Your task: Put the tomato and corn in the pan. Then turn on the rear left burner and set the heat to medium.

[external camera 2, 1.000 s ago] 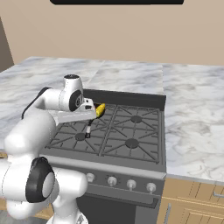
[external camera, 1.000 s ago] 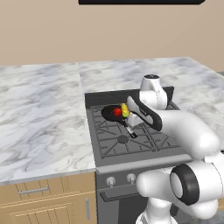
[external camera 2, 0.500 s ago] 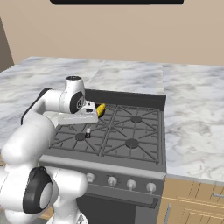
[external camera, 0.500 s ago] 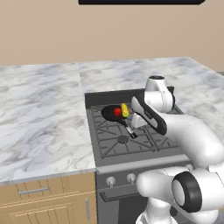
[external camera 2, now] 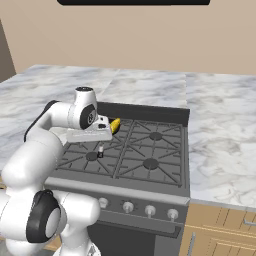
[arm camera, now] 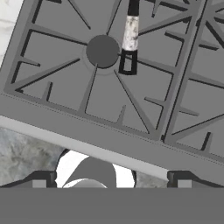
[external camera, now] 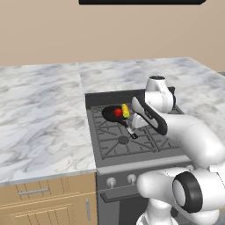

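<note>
Marble worktop (external camera: 39,110) lies to the left of the stove (external camera: 127,132), and on the stove's rear left burner sits my pan (external camera: 113,113), black, with the tomato (external camera: 117,112) in it and the corn (external camera: 125,110) just beside the tomato on its right, both inside the rim as far as I can judge from the left base view. The pan's handle (external camera: 131,131) runs toward the front, its pale tip over the front left burner (arm camera: 102,50), which the hand view looks down on. From the right base view I can make out the corn (external camera 2: 115,125) poking past my wrist, and the end of the pan's handle and a bit of its rim, the rest of the pan being hidden behind the arm. My tool (arm camera: 111,183) hangs over the front part of the stove, jaws spread as wide as they go and holding nothing. So I judge the loading step done and the burner step in hand, with nothing turned yet. Next I need to bring the tool down over the front edge to the row of knobs (external camera 2: 128,206) on the stove's face, pick the one that governs the rear left burner, close on it squarely and turn it to the middle of its travel. Which knob that is I cannot tell from here, so that choice is the risk.
</note>
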